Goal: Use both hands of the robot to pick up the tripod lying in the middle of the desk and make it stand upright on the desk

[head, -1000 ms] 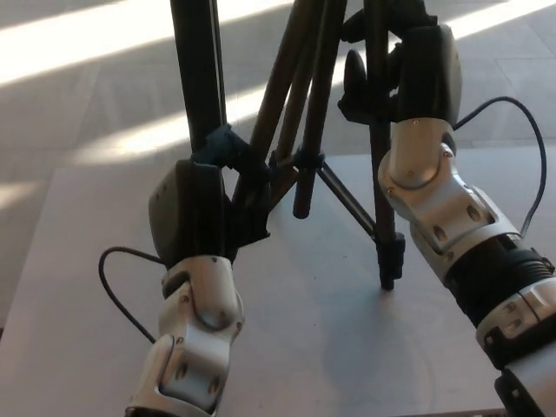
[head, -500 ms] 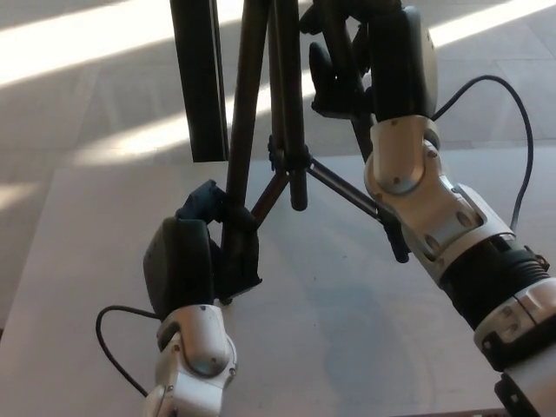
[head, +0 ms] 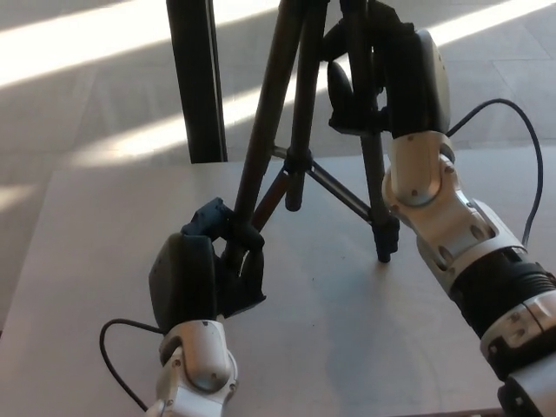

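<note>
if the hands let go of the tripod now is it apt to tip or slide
Probably apt to tip: the tripod stands tall on thin legs, the left hand gripping one low, the right hand one high. It looks stiff, braced at the centre. Its feet might slide on the smooth desk.

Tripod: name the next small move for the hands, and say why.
Probably lower the tripod a touch so all its feet bear on the desk. The left hand grips the near leg's foot, the right hand an upper leg; the legs look spread.
</note>
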